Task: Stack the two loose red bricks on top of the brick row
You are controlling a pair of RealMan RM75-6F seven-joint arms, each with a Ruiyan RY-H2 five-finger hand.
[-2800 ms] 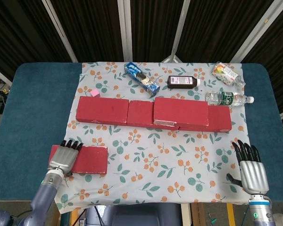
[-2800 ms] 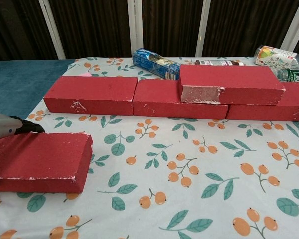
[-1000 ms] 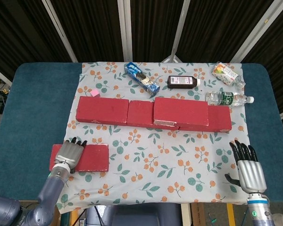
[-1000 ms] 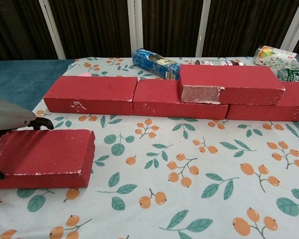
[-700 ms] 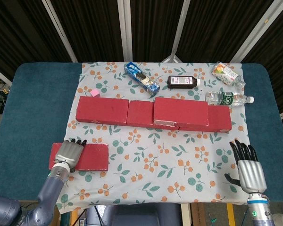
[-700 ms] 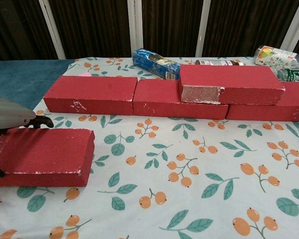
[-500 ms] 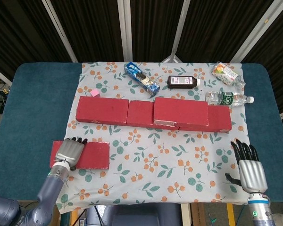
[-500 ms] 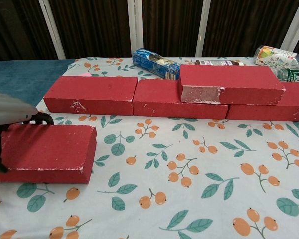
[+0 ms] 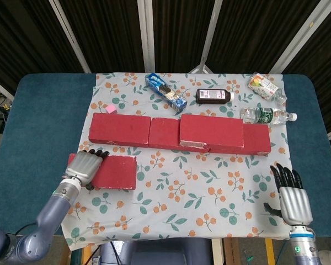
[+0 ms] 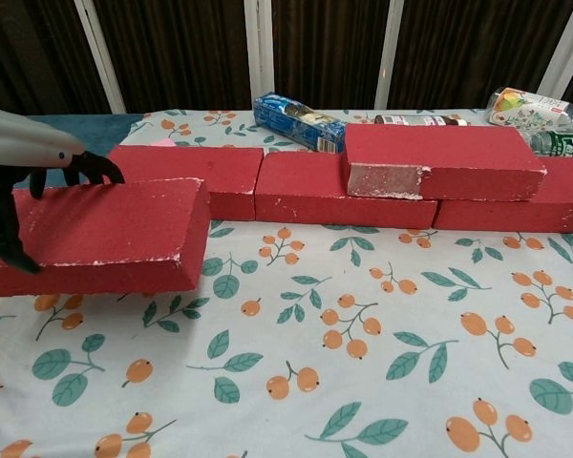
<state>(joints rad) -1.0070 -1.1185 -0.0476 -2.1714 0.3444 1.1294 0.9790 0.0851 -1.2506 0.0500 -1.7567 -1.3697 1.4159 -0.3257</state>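
Note:
My left hand (image 9: 84,168) (image 10: 29,153) grips the loose red brick (image 9: 115,171) (image 10: 105,234) at its left end and holds it above the cloth, just in front of the row. The brick row (image 9: 121,130) (image 10: 301,186) runs across the cloth's middle. Another red brick (image 9: 211,130) (image 10: 444,159) lies stacked on the row's right part. My right hand (image 9: 294,200) hovers open near the table's front right edge, fingers spread, holding nothing.
Behind the row lie a blue snack packet (image 9: 165,93) (image 10: 299,120), a dark bottle (image 9: 214,96), a clear water bottle (image 9: 267,116), a small carton (image 9: 263,86) and a pink cube (image 9: 109,109). The floral cloth (image 9: 198,193) covers the teal table (image 9: 33,127).
My left hand has lifted the loose brick off the cloth and carried it forward and right, toward the row's left end. The right hand has stayed in place.

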